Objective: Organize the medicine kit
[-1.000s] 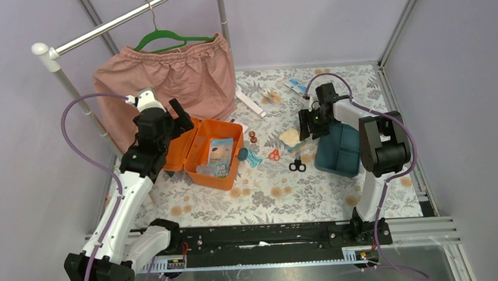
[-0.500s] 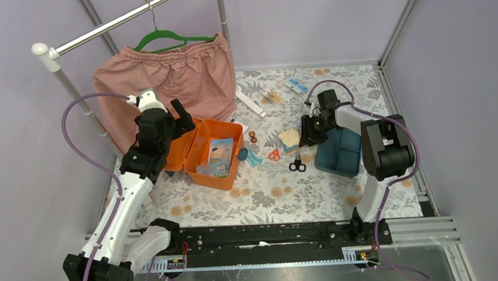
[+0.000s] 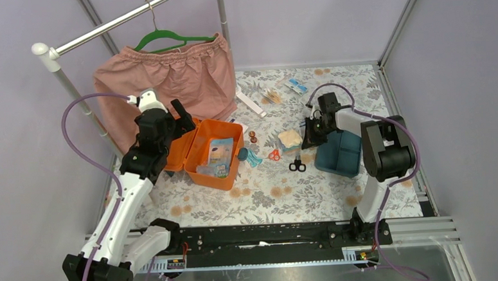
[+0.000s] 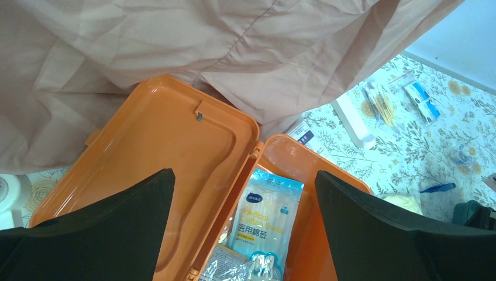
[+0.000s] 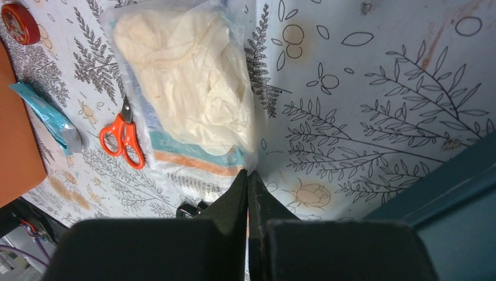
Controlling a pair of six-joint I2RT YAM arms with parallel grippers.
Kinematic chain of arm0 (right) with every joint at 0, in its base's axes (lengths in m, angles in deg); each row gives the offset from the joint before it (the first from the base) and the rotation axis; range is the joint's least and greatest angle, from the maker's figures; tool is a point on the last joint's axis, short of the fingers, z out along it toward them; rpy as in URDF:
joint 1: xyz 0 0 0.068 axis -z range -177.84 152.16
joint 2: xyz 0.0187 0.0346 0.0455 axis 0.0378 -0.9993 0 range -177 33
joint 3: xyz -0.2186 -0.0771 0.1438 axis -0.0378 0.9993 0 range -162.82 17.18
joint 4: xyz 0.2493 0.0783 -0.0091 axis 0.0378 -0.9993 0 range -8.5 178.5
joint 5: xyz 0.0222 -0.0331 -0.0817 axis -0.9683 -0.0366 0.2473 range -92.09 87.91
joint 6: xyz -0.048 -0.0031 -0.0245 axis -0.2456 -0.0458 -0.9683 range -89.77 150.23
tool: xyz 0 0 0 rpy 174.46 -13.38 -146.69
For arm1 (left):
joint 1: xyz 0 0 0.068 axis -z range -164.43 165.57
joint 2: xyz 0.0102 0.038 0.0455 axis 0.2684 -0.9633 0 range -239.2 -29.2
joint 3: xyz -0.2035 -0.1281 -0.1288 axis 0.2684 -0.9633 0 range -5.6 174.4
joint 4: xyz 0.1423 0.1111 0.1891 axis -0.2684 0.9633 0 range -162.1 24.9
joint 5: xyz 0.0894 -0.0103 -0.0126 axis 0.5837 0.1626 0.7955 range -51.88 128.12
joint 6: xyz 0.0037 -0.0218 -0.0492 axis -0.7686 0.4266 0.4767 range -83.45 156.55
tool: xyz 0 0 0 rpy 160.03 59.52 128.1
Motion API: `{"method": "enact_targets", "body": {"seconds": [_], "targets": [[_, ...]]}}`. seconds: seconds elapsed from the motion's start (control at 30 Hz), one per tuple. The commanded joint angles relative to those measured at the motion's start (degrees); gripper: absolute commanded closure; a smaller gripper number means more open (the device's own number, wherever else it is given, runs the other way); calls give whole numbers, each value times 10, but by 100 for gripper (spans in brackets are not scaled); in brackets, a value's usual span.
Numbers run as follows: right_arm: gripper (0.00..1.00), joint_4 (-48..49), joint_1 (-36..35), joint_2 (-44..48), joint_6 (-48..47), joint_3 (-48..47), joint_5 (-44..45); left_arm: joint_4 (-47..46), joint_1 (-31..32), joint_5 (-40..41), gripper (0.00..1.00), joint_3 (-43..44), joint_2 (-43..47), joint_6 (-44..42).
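R gripper (image 5: 247, 175) clenched at corner of clear pouch (image 5: 187, 76), hold unconfirmed; L gripper (image 4: 244, 174) spread wide above open orange kit box (image 4: 152, 152), teal tray (image 3: 337, 155) well apart, to R. Step: fetching pouch, likely; next needs sure pinch, lift, carry to box

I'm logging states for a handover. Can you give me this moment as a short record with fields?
box: open, packets inside
tray: outside the box, to its right
left fingers: open, above the box
right fingers: shut, tips at the glove bag's corner
loose nearby: orange scissors, black scissors
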Motion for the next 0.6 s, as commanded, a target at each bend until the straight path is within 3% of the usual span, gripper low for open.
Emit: {"method": "enact_targets", "body": {"seconds": [0.0, 0.23, 0.57], "targets": [[100, 16, -1, 58, 14, 9, -7, 8, 2, 24, 1, 22, 2, -8], [100, 31, -1, 161, 42, 7, -23, -17, 3, 46, 1, 49, -1, -6], [100, 26, -27, 275, 69, -26, 21, -28, -4, 105, 1, 55, -14, -32]]}}
